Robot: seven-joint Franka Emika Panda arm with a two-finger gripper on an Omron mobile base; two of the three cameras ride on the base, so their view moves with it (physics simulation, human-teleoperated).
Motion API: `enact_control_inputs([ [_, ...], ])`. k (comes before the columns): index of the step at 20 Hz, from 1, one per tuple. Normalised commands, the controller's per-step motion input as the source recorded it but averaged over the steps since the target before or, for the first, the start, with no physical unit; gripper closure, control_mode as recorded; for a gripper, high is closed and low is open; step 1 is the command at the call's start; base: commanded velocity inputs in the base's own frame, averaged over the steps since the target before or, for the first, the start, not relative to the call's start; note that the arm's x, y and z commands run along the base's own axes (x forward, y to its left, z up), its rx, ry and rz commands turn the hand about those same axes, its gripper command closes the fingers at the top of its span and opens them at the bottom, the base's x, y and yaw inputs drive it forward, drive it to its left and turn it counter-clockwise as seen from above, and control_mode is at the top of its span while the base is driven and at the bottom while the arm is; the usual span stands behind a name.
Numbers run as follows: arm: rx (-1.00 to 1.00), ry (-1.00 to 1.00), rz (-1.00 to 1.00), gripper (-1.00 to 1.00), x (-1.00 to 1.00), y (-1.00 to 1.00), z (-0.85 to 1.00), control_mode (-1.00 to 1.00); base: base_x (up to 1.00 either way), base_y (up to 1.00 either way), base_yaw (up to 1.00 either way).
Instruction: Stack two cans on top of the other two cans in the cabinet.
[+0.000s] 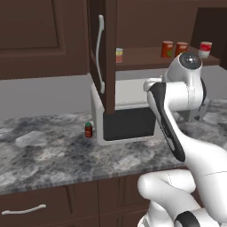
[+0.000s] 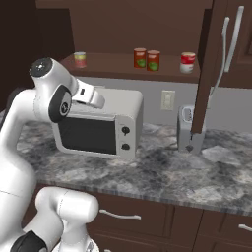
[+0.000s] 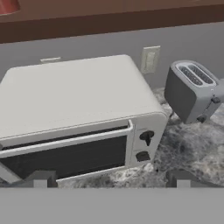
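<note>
The dark brown cabinet stands with its door open, white handle facing me. On its shelf two red-orange cans stand side by side in the middle. They also show from the right. The yellow-and-red can stands alone at one end, and the red can with a white band at the other. My gripper is open and empty, below the shelf in front of the toaster oven, its fingertips wide apart.
A white toaster oven sits on the marble counter under the shelf. A grey toaster stands to its right. A small red green-capped bottle is left of the oven. The open door hangs over the counter.
</note>
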Motion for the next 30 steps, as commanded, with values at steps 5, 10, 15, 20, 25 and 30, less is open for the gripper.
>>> enact_control_inputs([
  [5, 0.00, -0.17, -0.08, -1.00, 0.00, -0.13, 0.34, -1.00, 0.00, 0.00, 0.00],
  [10, 0.00, -0.14, -0.02, -1.00, 0.00, -0.18, 0.30, -1.00, 0.00, 0.00, 0.00],
  [15, 0.03, -0.03, 0.00, -1.00, 0.00, -0.22, 0.37, -1.00, 0.00, 0.00, 0.00],
  [20, 0.03, -0.01, 0.00, -1.00, 0.00, -0.23, 0.35, -1.00, 0.00, 0.00, 0.00],
  [25, 0.00, -0.01, 0.00, -1.00, 0.00, -0.25, 0.32, -1.00, 0.00, 0.00, 0.00],
  [30, 0.00, 0.00, 0.00, -1.00, 0.01, -0.18, 0.29, -1.00, 0.00, 0.00, 0.00],
])
